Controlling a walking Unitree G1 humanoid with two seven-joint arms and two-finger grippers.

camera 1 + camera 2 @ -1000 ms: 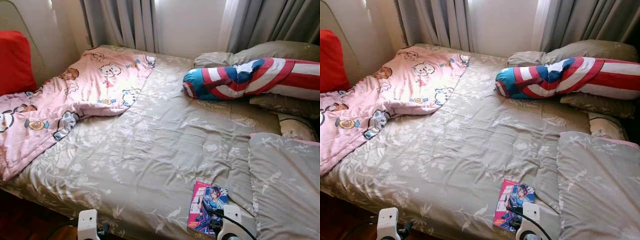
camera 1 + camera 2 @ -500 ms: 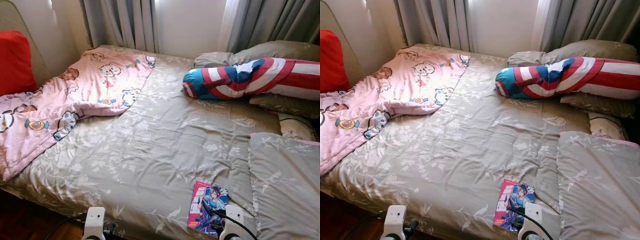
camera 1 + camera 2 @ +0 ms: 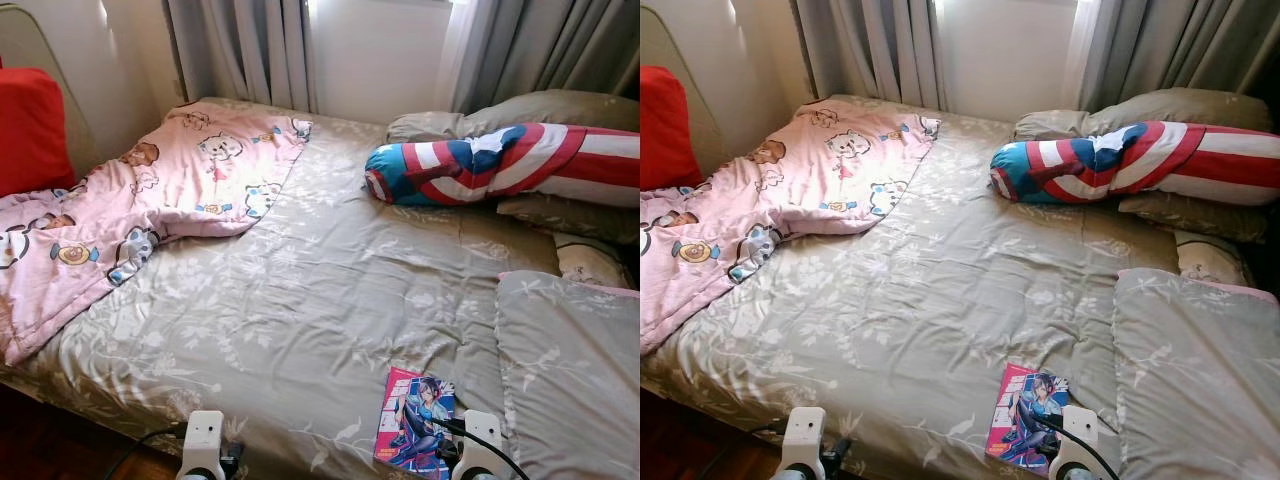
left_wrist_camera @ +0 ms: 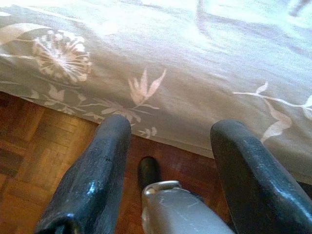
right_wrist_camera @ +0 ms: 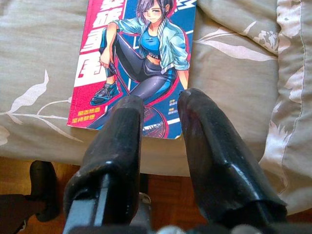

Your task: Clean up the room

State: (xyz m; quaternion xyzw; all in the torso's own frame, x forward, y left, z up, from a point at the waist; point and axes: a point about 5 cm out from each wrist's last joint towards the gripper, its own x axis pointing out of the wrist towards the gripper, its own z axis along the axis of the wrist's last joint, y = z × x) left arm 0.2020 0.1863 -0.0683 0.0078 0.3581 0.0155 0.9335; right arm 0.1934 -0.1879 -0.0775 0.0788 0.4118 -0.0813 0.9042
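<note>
- Manga book (image 5: 136,63) lies flat at lower right of the bed (image 3: 320,300); right gripper (image 5: 161,109) slightly apart, empty, at its edge.
- Risk: fingers skid over the flat cover, pushing it away.
- Left gripper (image 4: 168,136) wide apart, idle.

1. Both eye views looked forward and down from above the near edge of the bed (image 3: 300,300), sharing the whole scene.
2. The left wrist view faced the bed's edge closely.
3. The right wrist view sat close over the comic book (image 5: 139,63).

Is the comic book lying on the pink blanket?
No, the comic book lies on the grey bedcover near the bed's front edge, far from the pink blanket.
</note>
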